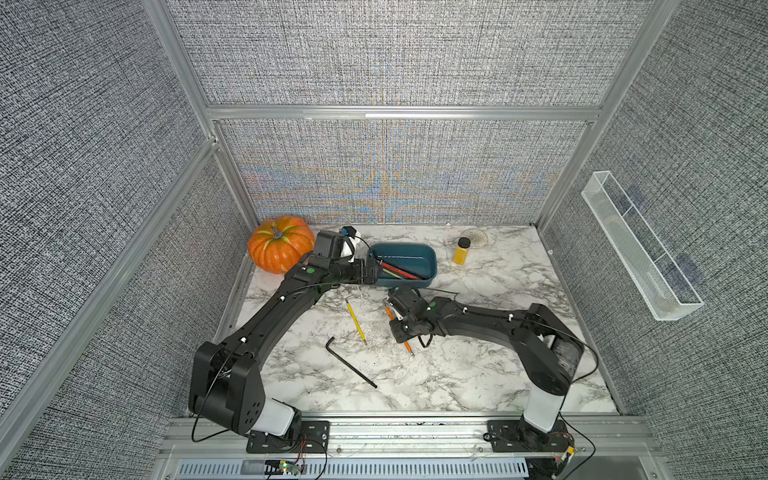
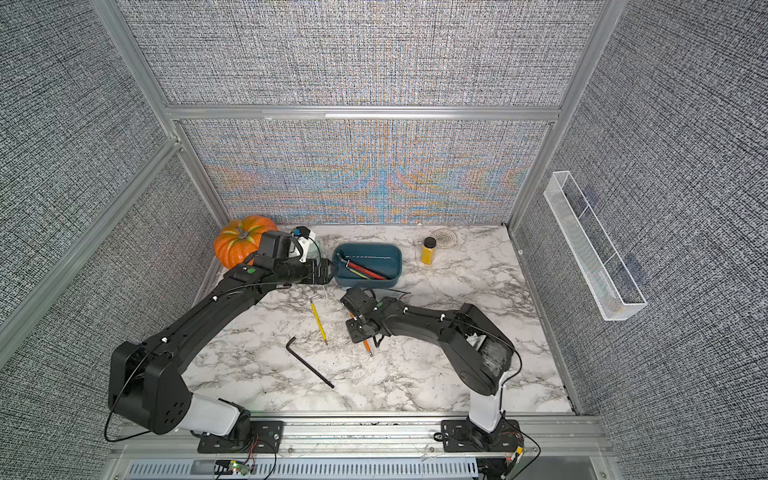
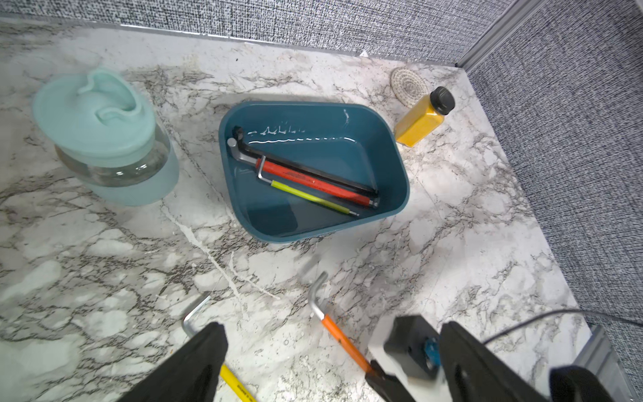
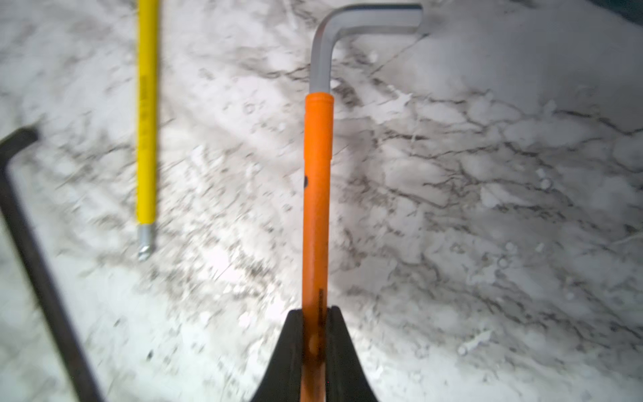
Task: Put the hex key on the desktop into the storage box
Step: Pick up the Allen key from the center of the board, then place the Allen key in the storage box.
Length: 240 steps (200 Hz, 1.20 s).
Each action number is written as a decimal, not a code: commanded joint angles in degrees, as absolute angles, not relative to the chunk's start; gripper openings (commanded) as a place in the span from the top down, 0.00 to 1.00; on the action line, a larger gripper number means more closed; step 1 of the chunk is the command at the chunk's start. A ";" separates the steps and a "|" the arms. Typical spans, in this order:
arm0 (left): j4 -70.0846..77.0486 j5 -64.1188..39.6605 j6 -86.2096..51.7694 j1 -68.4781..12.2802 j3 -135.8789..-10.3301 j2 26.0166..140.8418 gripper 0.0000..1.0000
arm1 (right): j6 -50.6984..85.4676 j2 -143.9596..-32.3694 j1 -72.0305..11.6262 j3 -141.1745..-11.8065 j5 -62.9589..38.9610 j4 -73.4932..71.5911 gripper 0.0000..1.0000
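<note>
My right gripper [image 4: 316,313] is shut on the orange-sleeved hex key [image 4: 316,191], low over the white marble desktop [image 1: 478,365]; its silver bent end points toward the storage box. Whether the key still touches the desktop I cannot tell. The dark teal storage box [image 1: 431,259] stands just behind and holds a black, a red and a lime hex key [image 3: 309,196]. A yellow hex key [image 1: 356,319] and a black hex key [image 1: 349,363] lie on the desktop. My left gripper [image 3: 334,324] hovers open by the box's left end, holding nothing.
An orange pumpkin [image 1: 280,243] sits at the back left, with a glass jar with a mint lid [image 3: 101,139] near it. A yellow spice bottle [image 1: 462,250] and a woven coaster [image 1: 476,237] are at the back right. A white wire-mesh basket [image 1: 640,249] hangs on the right wall.
</note>
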<state>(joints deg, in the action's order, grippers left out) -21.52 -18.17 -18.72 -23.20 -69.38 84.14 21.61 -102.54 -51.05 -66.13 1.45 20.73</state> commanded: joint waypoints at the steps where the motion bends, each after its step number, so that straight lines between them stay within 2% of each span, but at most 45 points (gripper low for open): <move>1: -20.86 -19.88 -19.17 -23.11 -70.01 83.09 0.00 | 14.72 -97.51 -51.07 -63.68 -3.44 16.46 1.00; 62: -19.11 -20.72 -20.69 -22.65 -70.94 82.59 0.00 | 9.01 -86.71 -49.22 -67.16 -1.51 22.53 1.00; 117: -15.74 -22.06 -22.29 -22.64 -68.38 80.60 0.00 | 1.82 -86.80 -41.61 -80.05 -2.64 29.04 1.00; 170: -12.94 -26.72 -23.18 -22.65 -67.26 81.02 0.00 | -6.72 -95.41 -33.68 -93.26 -7.73 29.05 1.00; 211: -12.71 -25.95 -23.29 -22.64 -66.28 80.90 0.00 | -12.40 -108.97 -32.31 -108.98 -4.43 34.59 1.00; 240: -12.73 -24.95 -23.37 -22.67 -65.35 80.17 0.00 | -14.52 -115.61 -31.60 -114.91 -2.26 34.51 1.00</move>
<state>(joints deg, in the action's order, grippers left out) -14.00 -25.45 -23.24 -22.70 -65.93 80.82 -10.96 -112.33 -31.94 -111.57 -4.58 34.04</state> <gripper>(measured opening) 0.998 0.144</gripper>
